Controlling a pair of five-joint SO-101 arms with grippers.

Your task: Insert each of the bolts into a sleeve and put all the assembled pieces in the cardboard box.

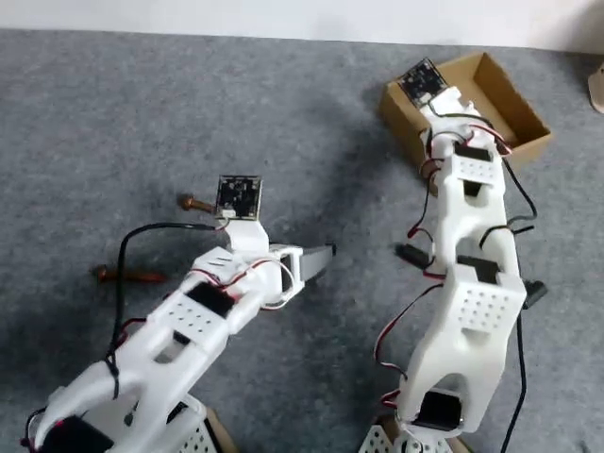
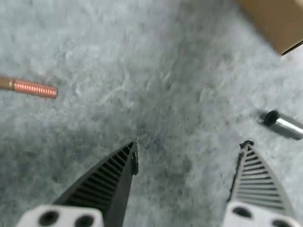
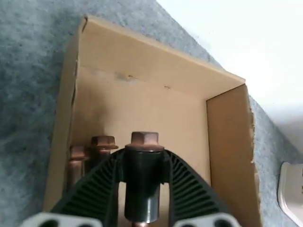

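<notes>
From above, my right arm [image 1: 467, 189] reaches over the cardboard box [image 1: 514, 113]. Loose bolts [image 1: 196, 202] and a sleeve [image 1: 413, 255] lie on the bench [image 1: 94, 113]. At the left wrist, my left tool [image 2: 189, 146] gapes wide and empty between them, I judge ready to pick. At the right wrist, my right tool [image 3: 143, 158] clamps an assembled piece [image 3: 142, 189] over the box, for dropping beside two finished pieces [image 3: 102, 144].

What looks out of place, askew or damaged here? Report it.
Nothing stands out. The cardboard box is upright and intact, the right jaws hold a sleeved bolt squarely over it, and two loose bolts lie flat on the carpet.
</notes>
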